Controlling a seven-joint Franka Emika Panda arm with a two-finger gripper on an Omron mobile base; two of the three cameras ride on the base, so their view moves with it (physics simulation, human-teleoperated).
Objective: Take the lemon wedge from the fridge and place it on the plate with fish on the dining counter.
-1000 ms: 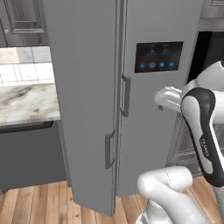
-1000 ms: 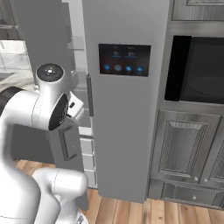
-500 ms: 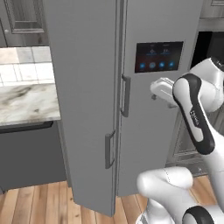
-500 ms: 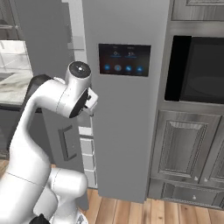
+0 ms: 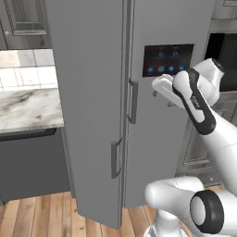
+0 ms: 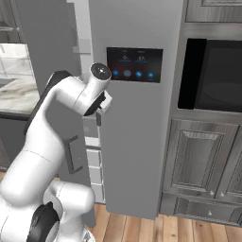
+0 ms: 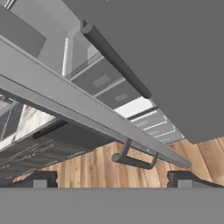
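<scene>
We judge the task barely begun: the fridge (image 5: 92, 92) has its left door ajar; our gripper (image 7: 111, 177) hangs spread wide and empty near the handles; the lemon wedge presumably lies inside, unseen; fetching and plating remain.

We look along the fridge (image 7: 175, 65), its grey door face filling the upper right with a bar handle (image 7: 114, 59) slanting across; beyond the ajar door's edge, grey drawers (image 7: 109, 85), a lower handle (image 7: 133, 159) and wooden floor (image 7: 87, 170)
</scene>
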